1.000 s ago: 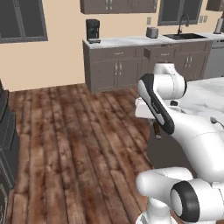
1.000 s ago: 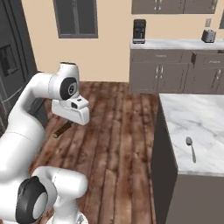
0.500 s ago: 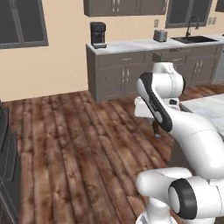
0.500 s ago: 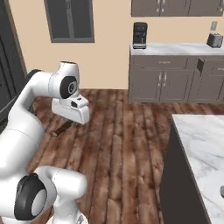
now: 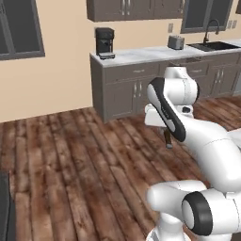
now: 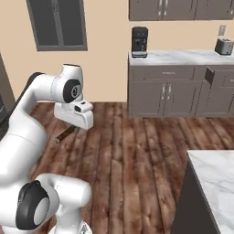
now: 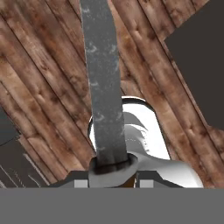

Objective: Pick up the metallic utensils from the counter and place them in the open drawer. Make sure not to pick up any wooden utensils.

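**Item 1, pincer** [image 7: 113,181]. I am keeping my pincer closed on the knife [image 7: 103,83]. The jaws are standing narrow, one on each side of it. In the hand view the grey blade is running from the pincer at 6 o'clock straight up towards 12 o'clock. In the left base view my pincer [image 5: 164,126] is hanging under the wrist. The knife's [image 5: 168,139] dark end is poking out below it, towards 6 o'clock. In the right base view the pincer [image 6: 74,124] is carrying the knife [image 6: 66,133] slanted, with its dark end pointing towards 8 o'clock.

**Item 2, floor** [image 6: 137,151]. Brown wooden planks are lying beneath the pincer. The knife is hanging over them and touching nothing but the jaws.

**Item 3, island worktop** [image 6: 215,178]. White veined marble is showing as a corner at 4 o'clock in the right base view, well apart from the pincer.

**Item 4, far cabinets.** A grey-brown run with a marble top is standing against the wall, at 1 o'clock from the pincer in both base views.
- The open drawer [image 6: 209,76] is jutting out from the run, below the toaster [image 6: 223,46].
- A black coffee machine [image 6: 139,41] is sitting at the run's left end.
- A sink [image 5: 214,45] is lying at 3 o'clock from the toaster in the left base view.
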{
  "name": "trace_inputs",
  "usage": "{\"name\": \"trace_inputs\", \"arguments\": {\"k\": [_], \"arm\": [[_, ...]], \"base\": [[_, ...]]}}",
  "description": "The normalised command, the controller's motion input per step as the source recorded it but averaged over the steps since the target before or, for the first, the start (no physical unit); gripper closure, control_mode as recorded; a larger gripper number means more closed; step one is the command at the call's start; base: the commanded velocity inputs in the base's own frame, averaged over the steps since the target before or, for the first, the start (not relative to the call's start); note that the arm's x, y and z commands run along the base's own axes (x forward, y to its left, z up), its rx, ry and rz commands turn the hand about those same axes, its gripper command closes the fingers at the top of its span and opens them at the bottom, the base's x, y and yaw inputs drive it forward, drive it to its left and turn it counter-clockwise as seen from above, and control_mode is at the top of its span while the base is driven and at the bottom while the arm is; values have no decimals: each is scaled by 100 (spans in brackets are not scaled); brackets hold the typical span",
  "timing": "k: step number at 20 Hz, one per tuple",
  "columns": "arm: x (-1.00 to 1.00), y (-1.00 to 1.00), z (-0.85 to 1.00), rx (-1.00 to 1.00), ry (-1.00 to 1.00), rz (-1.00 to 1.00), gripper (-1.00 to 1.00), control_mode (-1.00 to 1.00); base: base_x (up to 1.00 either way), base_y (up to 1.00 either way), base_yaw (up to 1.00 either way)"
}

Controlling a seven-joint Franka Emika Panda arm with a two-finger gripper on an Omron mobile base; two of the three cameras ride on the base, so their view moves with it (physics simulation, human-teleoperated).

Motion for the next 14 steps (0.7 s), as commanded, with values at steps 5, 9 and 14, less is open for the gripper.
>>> {"name": "trace_inputs", "arguments": {"k": [5, 9, 14], "arm": [[0, 0, 0, 0, 0, 0, 100, 100], [0, 0, 0, 0, 0, 0, 100, 100], [0, 0, 0, 0, 0, 0, 100, 100]], "base": [[100, 45, -29], [100, 41, -32], [100, 40, -31]]}}
